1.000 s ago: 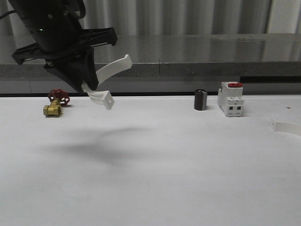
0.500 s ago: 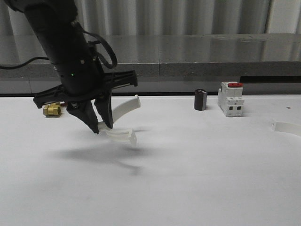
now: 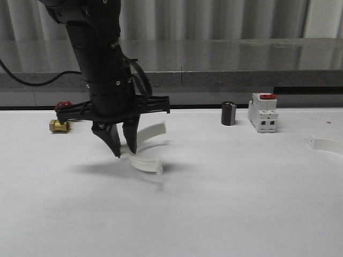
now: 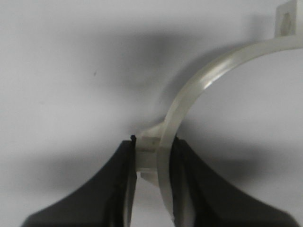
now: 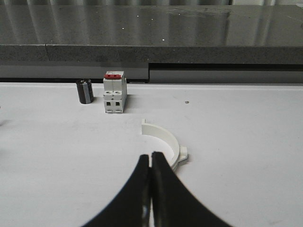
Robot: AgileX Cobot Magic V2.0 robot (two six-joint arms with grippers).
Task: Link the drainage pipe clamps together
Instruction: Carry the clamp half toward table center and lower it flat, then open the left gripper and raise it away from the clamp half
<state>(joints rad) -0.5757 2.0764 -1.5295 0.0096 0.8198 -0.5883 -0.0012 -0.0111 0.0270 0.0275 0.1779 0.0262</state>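
My left gripper [image 3: 121, 150] is shut on a white half-ring drainage pipe clamp [image 3: 147, 160], pinching it at its outer tab, low over the white table left of centre. In the left wrist view the clamp [image 4: 199, 90] curves away from the gripper [image 4: 154, 149], its flat end lug [image 4: 286, 19] far out. The second clamp [image 3: 327, 144] lies flat at the table's right edge. In the right wrist view that clamp [image 5: 166, 137] lies just beyond my right gripper [image 5: 151, 157], which is shut with nothing between its fingers.
A brass valve with a red handwheel [image 3: 60, 123] stands at the back left. A small black cylinder [image 3: 228, 113] and a white breaker block with a red top [image 3: 263, 112] stand at the back right, also seen as cylinder [image 5: 84, 91] and breaker [image 5: 114, 92]. A grey ledge [image 3: 230, 80] runs behind the table.
My left arm has come down and to the right with the clamp, from high at the back left to just above the table. The other clamp has stayed put.
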